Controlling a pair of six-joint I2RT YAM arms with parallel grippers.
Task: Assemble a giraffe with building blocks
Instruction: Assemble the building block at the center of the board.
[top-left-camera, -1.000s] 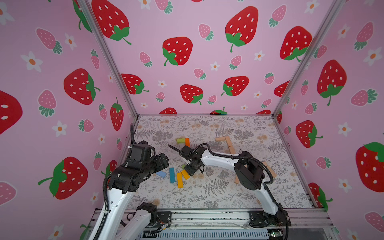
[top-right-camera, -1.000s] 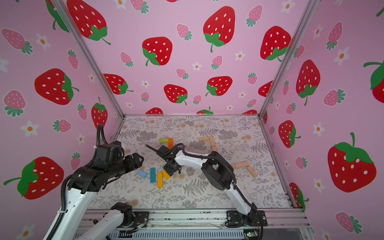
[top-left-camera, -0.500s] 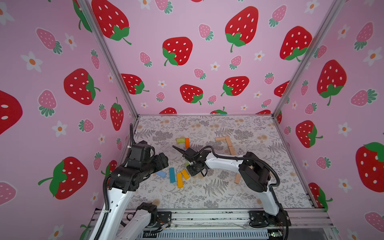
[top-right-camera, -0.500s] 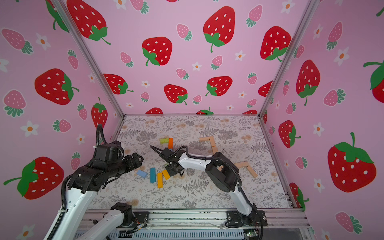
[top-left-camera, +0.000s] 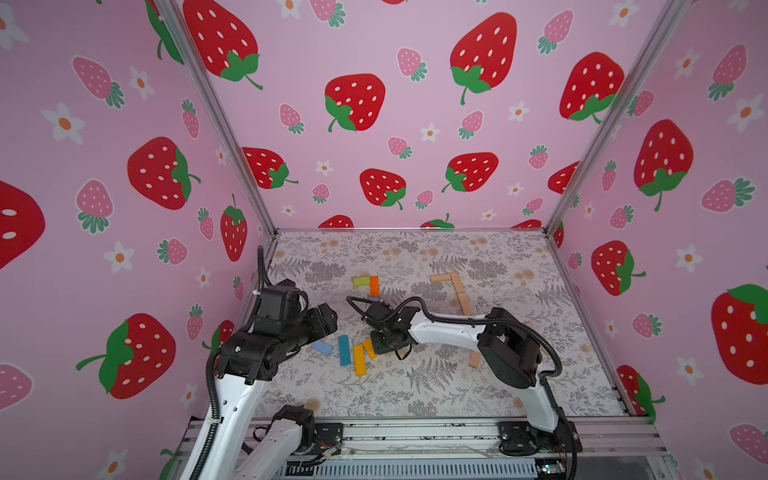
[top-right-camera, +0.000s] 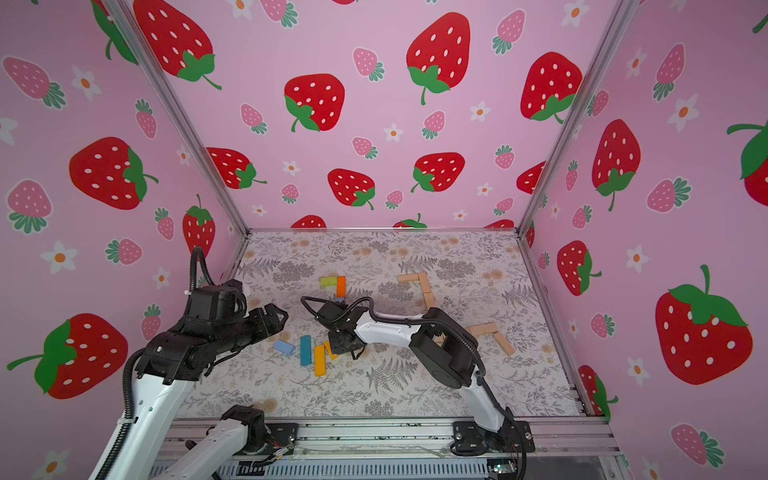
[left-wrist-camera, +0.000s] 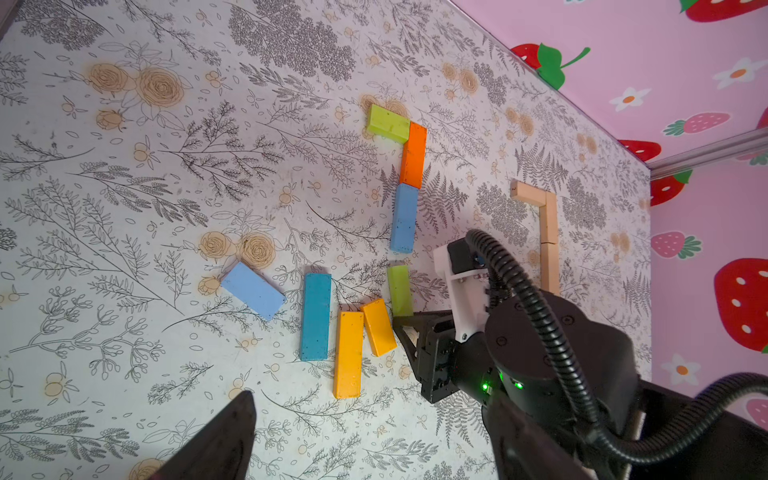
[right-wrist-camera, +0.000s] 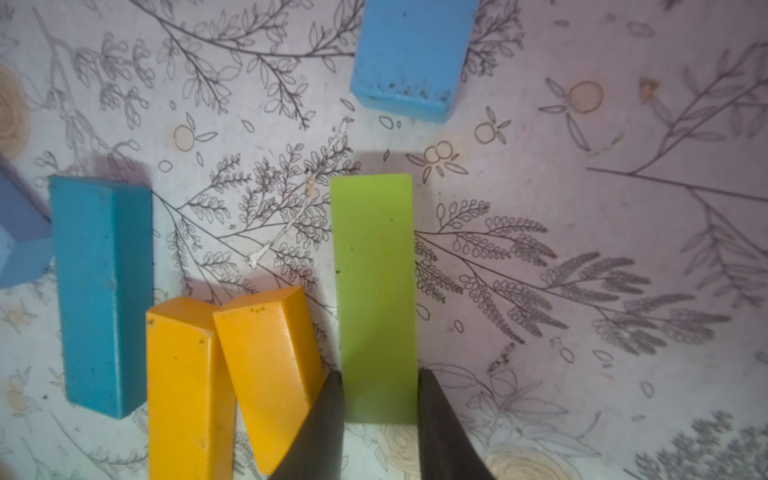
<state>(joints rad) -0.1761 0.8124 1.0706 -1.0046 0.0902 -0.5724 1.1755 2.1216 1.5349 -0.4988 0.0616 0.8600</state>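
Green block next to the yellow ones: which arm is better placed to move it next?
Right. The right gripper has its fingers against both long sides of the green block, so it likely only has to lift. The left gripper hangs open off to the side, apart from it.

In both top views the right arm (top-left-camera: 440, 332) hides the green block (right-wrist-camera: 374, 291).

Cluster of blocks (top-left-camera: 344, 350) at the near left of the table (top-left-camera: 436, 390), row of blocks (top-left-camera: 374, 286) behind it, angled row of blocks (top-left-camera: 458, 286) farther right, right gripper (right-wrist-camera: 379, 378) closed around the end block (right-wrist-camera: 374, 270) on the cluster's right.
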